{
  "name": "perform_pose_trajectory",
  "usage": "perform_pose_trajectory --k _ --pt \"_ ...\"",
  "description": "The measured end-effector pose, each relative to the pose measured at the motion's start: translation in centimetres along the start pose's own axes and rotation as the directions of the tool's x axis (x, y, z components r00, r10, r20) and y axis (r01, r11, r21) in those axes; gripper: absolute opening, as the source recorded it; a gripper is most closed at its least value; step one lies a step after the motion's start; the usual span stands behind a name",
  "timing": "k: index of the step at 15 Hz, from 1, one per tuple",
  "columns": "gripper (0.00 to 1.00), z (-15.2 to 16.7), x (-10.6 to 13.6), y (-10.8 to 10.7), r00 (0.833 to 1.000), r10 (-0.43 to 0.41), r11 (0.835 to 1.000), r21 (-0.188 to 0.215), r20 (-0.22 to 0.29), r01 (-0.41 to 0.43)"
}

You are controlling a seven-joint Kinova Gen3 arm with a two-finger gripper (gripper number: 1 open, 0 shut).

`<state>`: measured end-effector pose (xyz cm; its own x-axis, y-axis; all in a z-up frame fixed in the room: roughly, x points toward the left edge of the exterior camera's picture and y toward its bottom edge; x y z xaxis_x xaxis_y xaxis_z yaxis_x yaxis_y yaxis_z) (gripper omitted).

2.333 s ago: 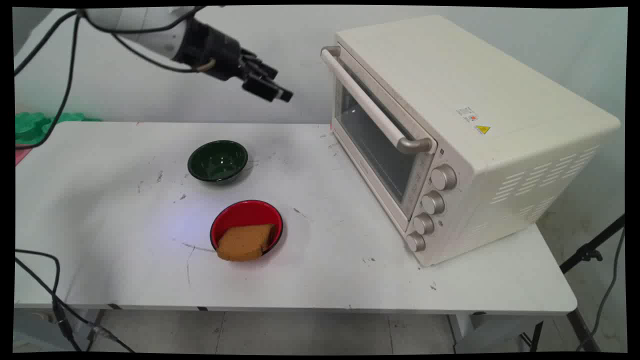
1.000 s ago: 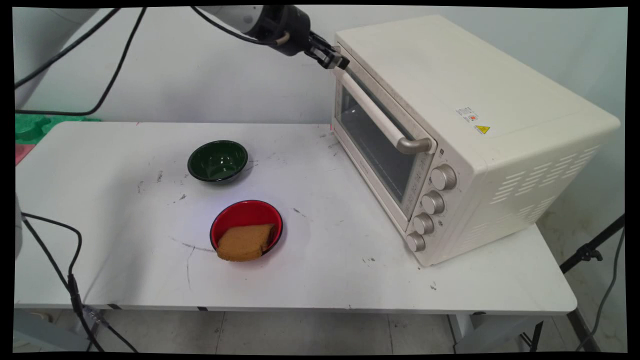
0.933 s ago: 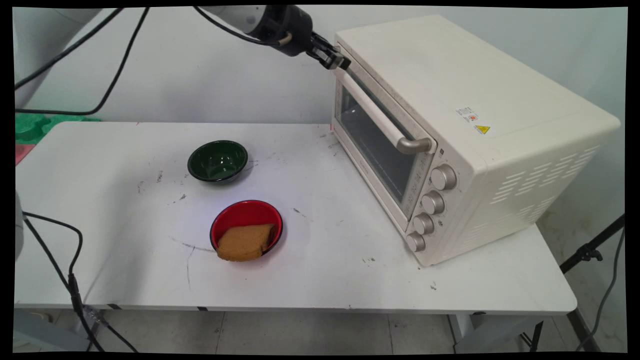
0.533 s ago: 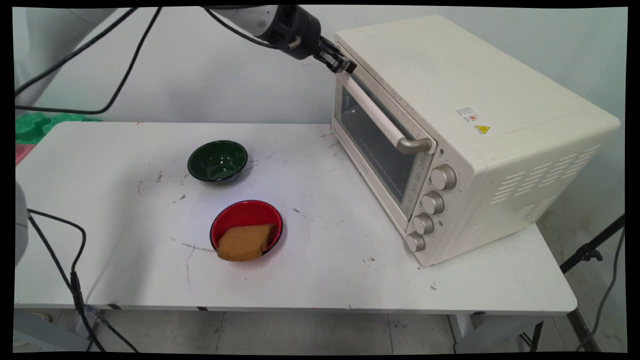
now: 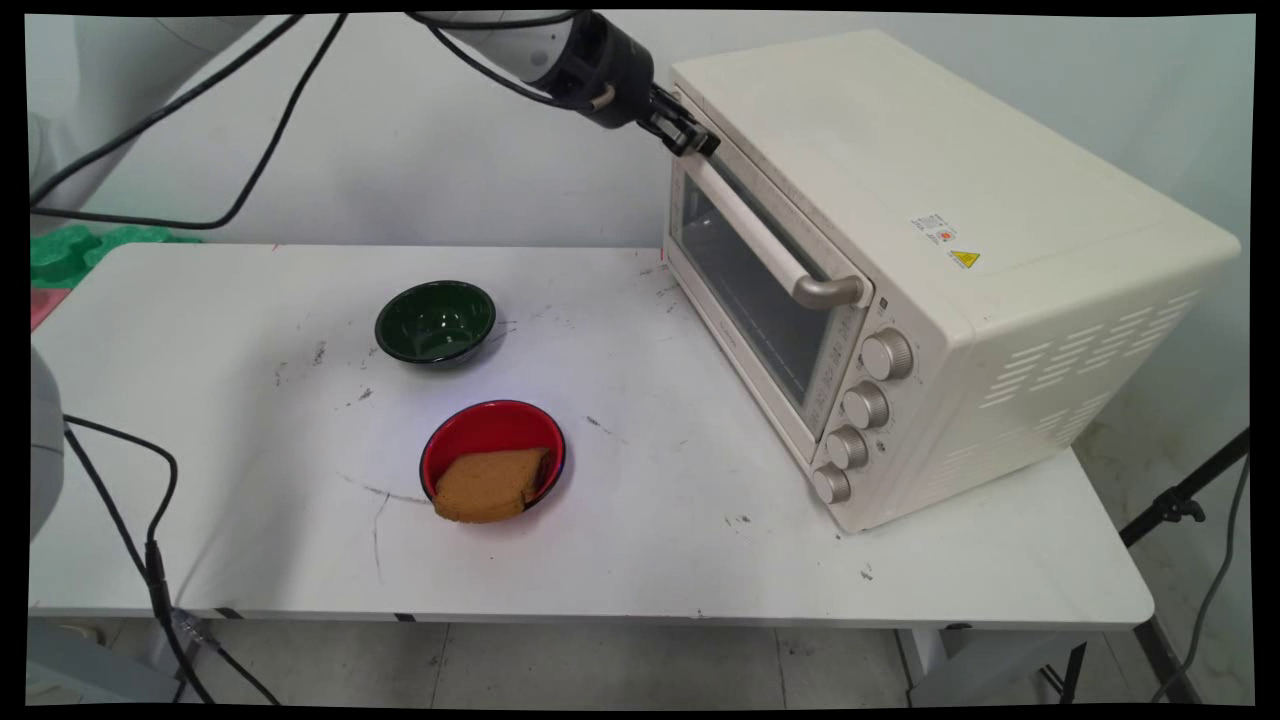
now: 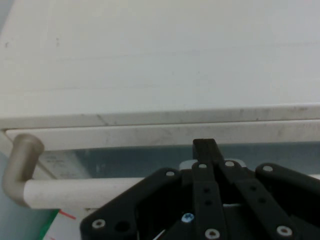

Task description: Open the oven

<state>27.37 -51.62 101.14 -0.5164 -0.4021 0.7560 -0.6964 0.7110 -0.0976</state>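
One counter (image 5: 250, 540), white and scuffed, carrying everything. On its right half, a cream oven (image 5: 900, 150) set at an angle, door shut, four knobs down the near front edge. Across the top of the door, a long pale handle (image 5: 745, 225) on metal end brackets. Well left of the oven, a green bowl (image 5: 435, 320), empty. Nearer the camera, a red bowl (image 5: 490, 425) holding bread (image 5: 488, 485), one corner over the rim.

Smallest and highest, the hand (image 5: 693, 140), reaching in from the upper left and touching the oven at the far end of the handle, by the door's top edge. Seen from the hand itself (image 6: 204, 146): closed, by the look of it, with nothing pinched between, tip lying just past the handle (image 6: 75, 192) against the door's top strip, bar running crosswise beneath the linkage.

As a judgement on working well from this contact: press on the bar itself, not the bracket; follow the door's arc about its bottom hinge; go slowly, minding a slip off the smooth bar and any sliding of the oven on the counter.
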Motion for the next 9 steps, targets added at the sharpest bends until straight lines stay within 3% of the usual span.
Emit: perform_pose_trajectory --k 9 --pt "0.0 0.37 -0.85 0.42 1.0 0.009 1.0 0.0 0.021 -0.009"
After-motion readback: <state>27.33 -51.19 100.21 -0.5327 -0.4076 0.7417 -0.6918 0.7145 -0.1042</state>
